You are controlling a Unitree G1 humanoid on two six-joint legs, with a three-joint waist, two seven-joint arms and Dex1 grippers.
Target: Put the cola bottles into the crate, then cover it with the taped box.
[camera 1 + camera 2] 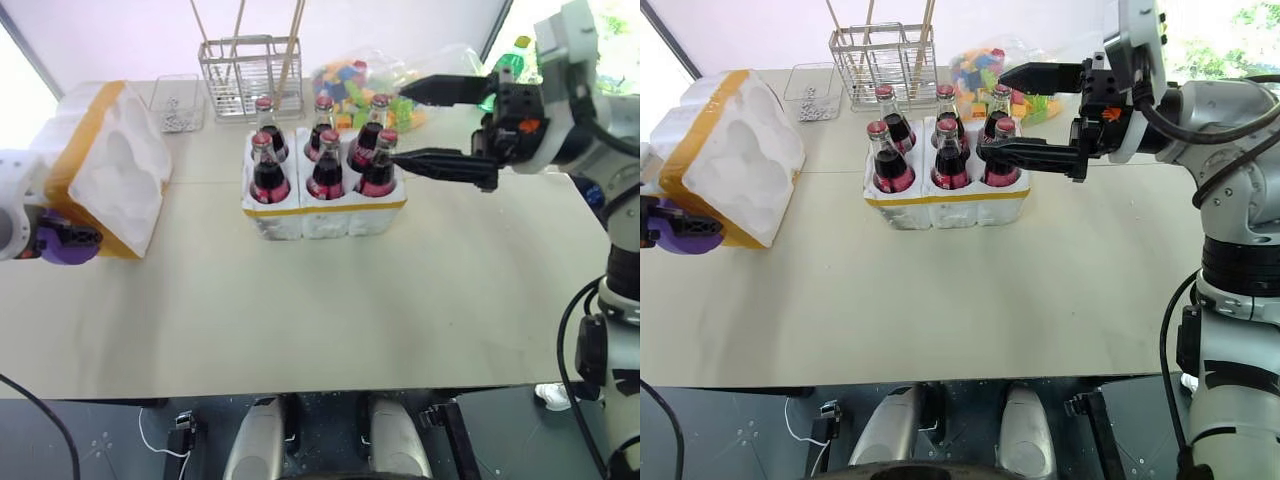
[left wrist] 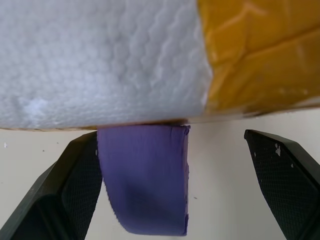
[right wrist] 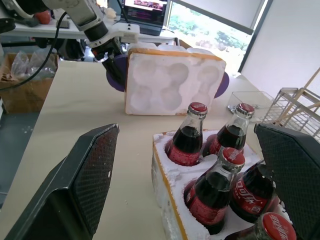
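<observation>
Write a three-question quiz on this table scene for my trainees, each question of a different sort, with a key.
1. True or false: all six bottles stand in the crate.
2. Which way does the taped box's hollow side face?
A. down onto the table
B. sideways, toward the crate
C. straight up
3. Fill in: the purple disc sits between the fingers of the ___ claw.

Key:
1. True.
2. B; the box lies tipped on its side.
3. Left; that claw is open around the disc, and the right claw, also open, hovers by the bottles.
</observation>
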